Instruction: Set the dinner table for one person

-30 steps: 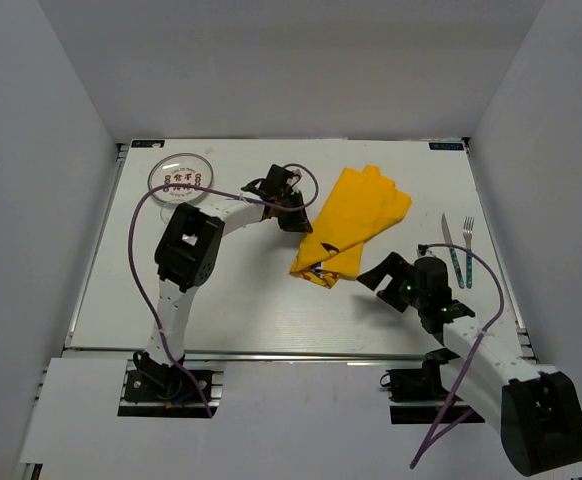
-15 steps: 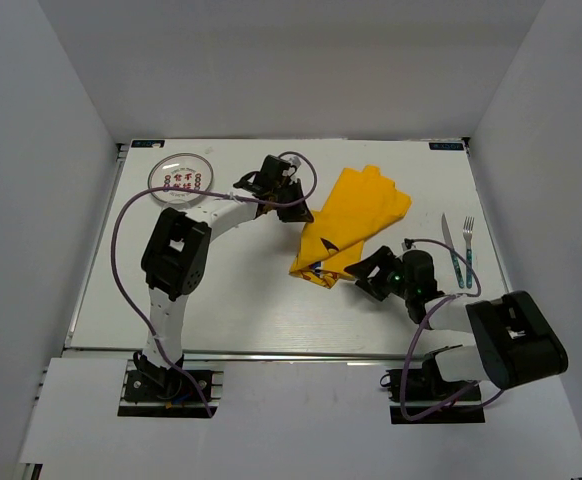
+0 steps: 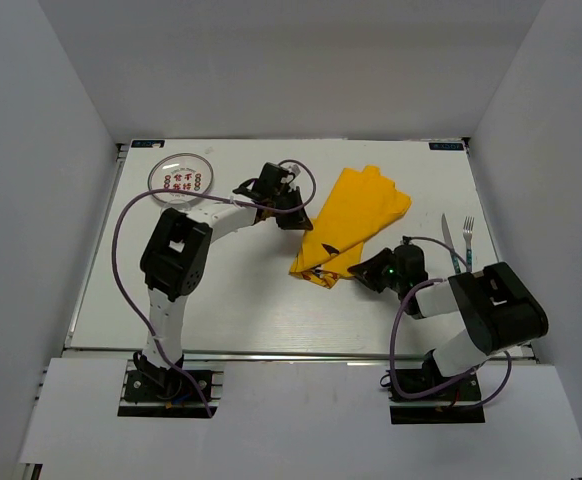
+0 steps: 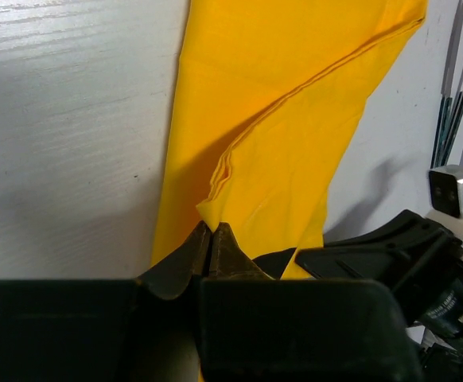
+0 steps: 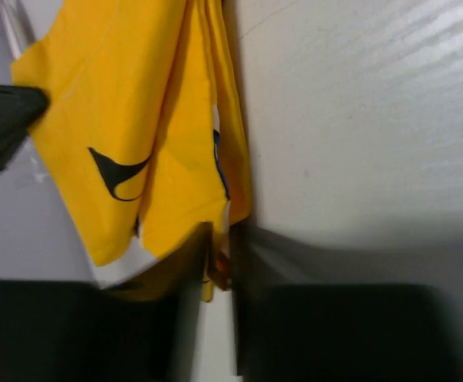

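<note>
White bench (image 3: pixel 231 290) fills the floor of the grey-walled booth, with both arms bolted at its near edge. Nearest of the things on it is the low, lopsided near end of a folded yellow cloth (image 3: pixel 356 215). The right gripper (image 3: pixel 361 272) lies low at that end, on its right side. In the right wrist view its dark fingers (image 5: pixel 193 318) stand close together, grasping the cloth's printed corner between them. Farther in, the left gripper (image 3: pixel 296 218) reaches across from the left to the cloth's left edge. Its fingers (image 4: pixel 188 263) are clenched on a small raised fold of the fabric. The cloth runs diagonally from there toward the far right. To its right, apart from it, a knife (image 3: pixel 448 240) and a fork (image 3: pixel 468 245) lie side by side. In the far left corner sits a clear plate (image 3: pixel 179 180) with red print.
</note>
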You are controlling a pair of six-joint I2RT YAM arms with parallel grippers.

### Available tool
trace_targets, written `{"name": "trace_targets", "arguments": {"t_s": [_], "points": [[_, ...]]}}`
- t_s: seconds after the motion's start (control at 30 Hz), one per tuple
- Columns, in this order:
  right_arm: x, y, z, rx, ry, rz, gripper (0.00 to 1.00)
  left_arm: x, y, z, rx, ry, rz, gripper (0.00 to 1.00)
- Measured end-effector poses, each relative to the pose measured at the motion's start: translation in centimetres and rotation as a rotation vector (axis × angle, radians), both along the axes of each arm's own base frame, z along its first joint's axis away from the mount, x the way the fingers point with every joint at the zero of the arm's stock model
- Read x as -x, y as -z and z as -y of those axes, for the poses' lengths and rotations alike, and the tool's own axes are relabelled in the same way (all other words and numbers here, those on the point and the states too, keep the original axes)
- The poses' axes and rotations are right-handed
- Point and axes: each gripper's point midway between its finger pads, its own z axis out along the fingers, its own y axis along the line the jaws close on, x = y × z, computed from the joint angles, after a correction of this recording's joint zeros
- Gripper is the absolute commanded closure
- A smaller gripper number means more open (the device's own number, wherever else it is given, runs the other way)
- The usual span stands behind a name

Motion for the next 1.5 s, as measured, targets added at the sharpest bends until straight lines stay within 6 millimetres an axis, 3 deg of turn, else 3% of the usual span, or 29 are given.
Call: {"name": "trace_targets", "arguments": {"t_s": [0.23, 0.3, 0.37, 0.43, 0.5, 0.53, 0.63, 0.67, 0.77, 0.83, 0.9, 1.0, 1.1, 1.3, 1.43, 1.5], "points": [[-0.3, 0.2, 0.4, 0.053, 0.015, -0.029, 1.00, -0.1, -2.1, 0.0, 0.020, -0.002, 0.039, 1.00], [-0.2, -1.1, 0.9, 0.091, 0.014, -0.004, 1.00, -0.3, -3.6, -0.5, 0.008, -0.023, 0.063, 1.00], [-0.9, -3.8, 1.5, 0.139, 0.019, 0.049, 1.00, -1.0, -5.7, -1.3, -0.020, -0.071, 0.097, 1.00], [-2.1, -9.3, 2.7, 0.203, 0.051, 0.164, 1.00, -2.0, -8.6, -2.9, -0.064, -0.170, 0.146, 1.00], [-2.8, -16.9, 4.3, 0.247, 0.113, 0.328, 1.00, -2.5, -13.1, -5.7, -0.100, -0.308, 0.217, 1.00], [-2.4, -21.4, 5.6, 0.271, 0.158, 0.414, 1.00, -2.3, -15.4, -7.3, -0.111, -0.373, 0.254, 1.00], [0.5, -31.3, 9.1, 0.312, 0.281, 0.585, 1.00, 0.3, -24.6, -12.6, -0.073, -0.570, 0.388, 1.00], [1.6, -33.8, 10.1, 0.322, 0.311, 0.621, 1.00, 1.6, -27.5, -14.2, -0.042, -0.622, 0.431, 1.00], [6.2, -39.7, 12.7, 0.330, 0.374, 0.717, 1.00, 6.5, -36.2, -18.3, 0.115, -0.734, 0.566, 1.00], [8.6, -41.6, 13.7, 0.337, 0.388, 0.744, 1.00, 9.9, -39.8, -20.2, 0.216, -0.762, 0.623, 1.00], [10.3, -42.9, 14.5, 0.350, 0.393, 0.752, 1.00, 13.0, -42.0, -21.8, 0.303, -0.777, 0.655, 1.00], [11.6, -43.8, 15.1, 0.375, 0.394, 0.754, 1.00, 15.0, -43.0, -22.7, 0.366, -0.783, 0.653, 1.00], [10.9, -43.4, 15.1, 0.420, 0.378, 0.726, 1.00, 13.7, -41.5, -21.6, 0.324, -0.778, 0.593, 1.00], [4.5, -41.4, 13.1, 0.545, 0.291, 0.607, 1.00, 4.9, -37.2, -16.4, 0.150, -0.741, 0.458, 1.00], [-1.8, -40.1, 11.3, 0.626, 0.233, 0.531, 1.00, -1.4, -35.2, -13.3, 0.081, -0.695, 0.431, 1.00], [-4.8, -39.3, 10.6, 0.658, 0.211, 0.504, 1.00, -3.5, -34.1, -13.0, 0.063, -0.683, 0.435, 1.00]]}}
